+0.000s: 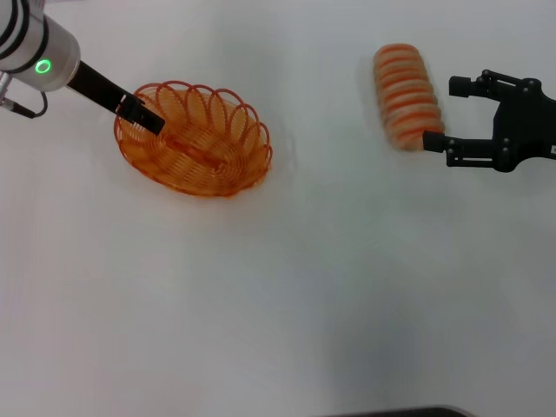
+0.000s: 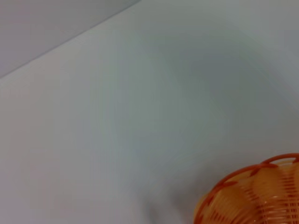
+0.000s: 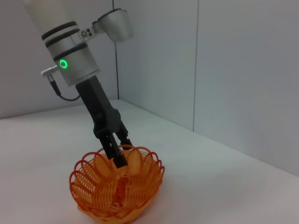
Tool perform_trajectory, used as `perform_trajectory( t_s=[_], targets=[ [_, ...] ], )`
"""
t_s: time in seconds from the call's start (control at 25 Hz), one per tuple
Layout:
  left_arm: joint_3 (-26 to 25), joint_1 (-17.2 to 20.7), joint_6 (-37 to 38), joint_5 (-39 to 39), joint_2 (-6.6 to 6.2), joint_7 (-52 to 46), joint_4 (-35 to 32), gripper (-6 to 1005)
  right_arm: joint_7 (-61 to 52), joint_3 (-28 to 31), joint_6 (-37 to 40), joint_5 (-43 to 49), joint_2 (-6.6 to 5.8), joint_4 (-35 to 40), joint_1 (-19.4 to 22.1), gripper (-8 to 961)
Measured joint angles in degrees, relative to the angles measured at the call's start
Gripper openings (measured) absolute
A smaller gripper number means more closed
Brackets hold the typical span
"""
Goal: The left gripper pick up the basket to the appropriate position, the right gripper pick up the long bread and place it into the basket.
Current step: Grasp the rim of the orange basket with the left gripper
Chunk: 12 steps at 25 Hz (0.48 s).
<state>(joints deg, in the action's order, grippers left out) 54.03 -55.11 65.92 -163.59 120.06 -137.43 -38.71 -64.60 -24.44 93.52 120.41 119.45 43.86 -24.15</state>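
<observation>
The orange wire basket (image 1: 195,139) rests on the white table at the left; it also shows in the left wrist view (image 2: 252,196) and the right wrist view (image 3: 135,179). My left gripper (image 1: 142,114), on the arm with the green ring, reaches down at the basket's left end. Its fingers straddle the scalloped rim and are open, as the right wrist view (image 3: 121,151) shows. The long bread (image 1: 407,95) lies on the table at the right. My right gripper (image 1: 447,113) is open just right of the bread, with one fingertip at the loaf's near end.
The white table (image 1: 287,295) stretches wide between basket and bread and toward the front. Grey wall panels (image 3: 224,65) stand behind the table's far edge. A dark edge (image 1: 400,412) shows at the bottom of the head view.
</observation>
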Motion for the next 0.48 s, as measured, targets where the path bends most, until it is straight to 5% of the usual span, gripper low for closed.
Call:
perform_trajectory(
  t_s=[0.48],
  targets=[
    [0.7,-0.1,-0.7,0.0,0.0,-0.2,0.3,816,0.0,0.0,-0.1,0.0,0.0,0.0,-0.1,915]
  ],
)
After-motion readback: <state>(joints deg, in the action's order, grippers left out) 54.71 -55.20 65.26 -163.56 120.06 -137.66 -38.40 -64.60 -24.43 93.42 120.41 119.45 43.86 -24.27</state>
